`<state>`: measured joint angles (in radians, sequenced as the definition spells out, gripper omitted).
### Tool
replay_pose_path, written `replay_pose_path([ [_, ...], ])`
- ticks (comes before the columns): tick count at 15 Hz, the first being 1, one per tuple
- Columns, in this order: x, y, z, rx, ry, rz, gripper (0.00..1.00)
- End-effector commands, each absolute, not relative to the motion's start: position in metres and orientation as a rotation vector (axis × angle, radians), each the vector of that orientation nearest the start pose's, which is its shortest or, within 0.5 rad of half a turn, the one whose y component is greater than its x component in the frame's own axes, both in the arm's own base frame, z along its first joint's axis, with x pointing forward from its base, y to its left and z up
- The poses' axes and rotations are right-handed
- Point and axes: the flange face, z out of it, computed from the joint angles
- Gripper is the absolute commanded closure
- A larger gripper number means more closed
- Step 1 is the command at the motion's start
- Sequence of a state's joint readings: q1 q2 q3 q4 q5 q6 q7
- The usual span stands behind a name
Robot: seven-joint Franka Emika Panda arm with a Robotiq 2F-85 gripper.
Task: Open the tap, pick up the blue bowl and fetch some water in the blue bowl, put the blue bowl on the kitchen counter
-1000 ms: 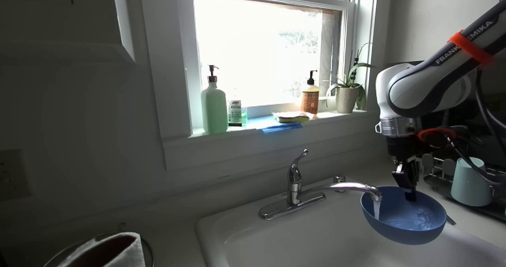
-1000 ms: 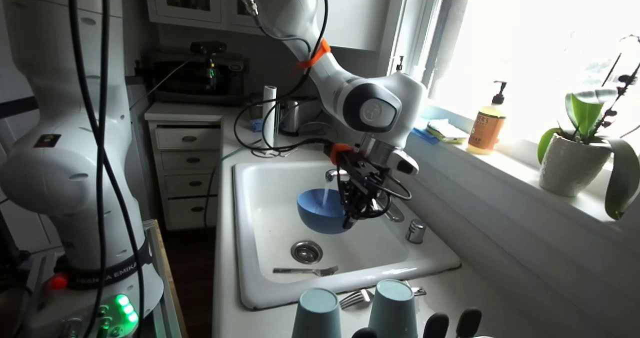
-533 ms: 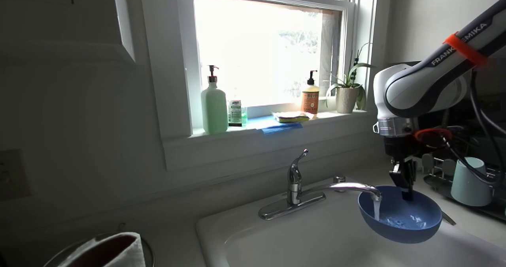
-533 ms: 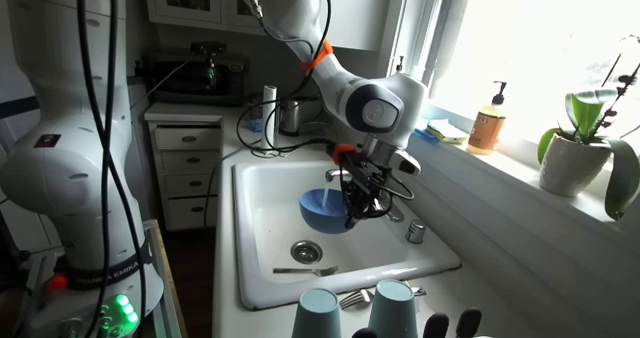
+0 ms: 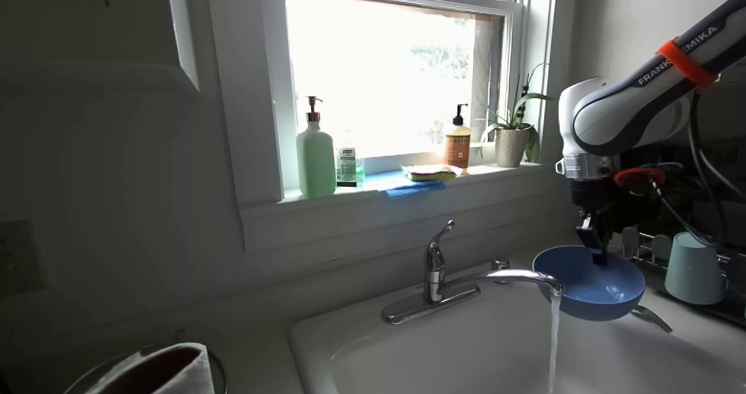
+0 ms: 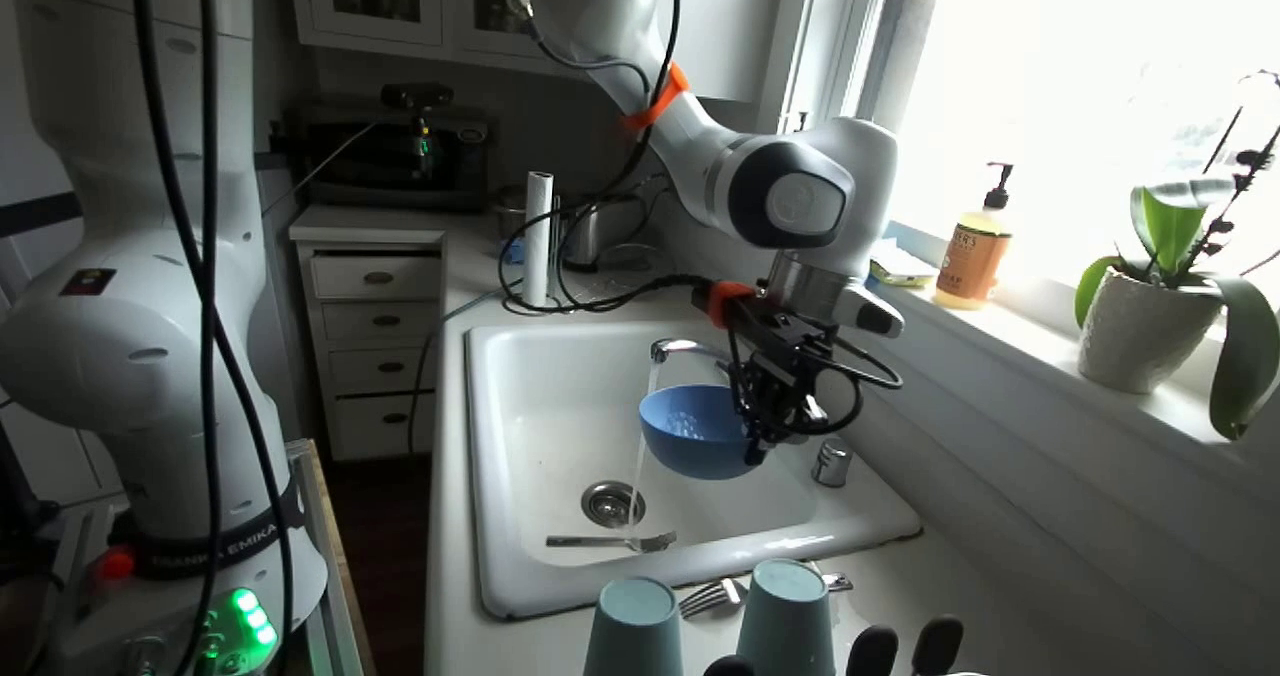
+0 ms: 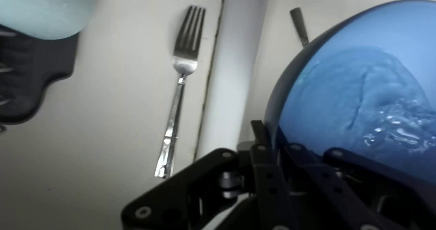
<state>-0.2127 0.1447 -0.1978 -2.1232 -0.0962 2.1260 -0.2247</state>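
Blue bowl [image 6: 690,456] held by rim in pincer [image 7: 269,132], up over sink [image 6: 490,456].
Wrist view: pincer pinching bowl's wall, one finger [image 7: 259,134] outside, one inside; bowl spreads to R of pincer in that view, w/ water [image 7: 402,134] in it. Tap [image 5: 434,271] on; in both ext. views stream [image 5: 553,341] falls just beside bowl into sink. Bench [image 7: 102,138] w/ fork [image 7: 185,66] lies on pincer's other side, apart from bowl.

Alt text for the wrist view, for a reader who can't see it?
The end effector grips one side of a blue bowl holding water. In the picture's left half, a fork lies on the counter beside the sink; part of a pale cup shows top left.
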Motion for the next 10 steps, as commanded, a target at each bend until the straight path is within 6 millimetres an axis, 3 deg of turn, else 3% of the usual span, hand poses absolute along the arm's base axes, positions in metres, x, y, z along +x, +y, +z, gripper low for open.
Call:
replay_pose_path([
  [1, 0.498, -0.275, 0.358, -3.207, 0.274, 0.199, 0.99],
  [7, 0.485, -0.364, 0.375, -3.153, 0.68, 0.075, 0.99],
  [10, 0.491, -0.386, 0.37, -3.077, 0.88, 0.046, 0.99],
])
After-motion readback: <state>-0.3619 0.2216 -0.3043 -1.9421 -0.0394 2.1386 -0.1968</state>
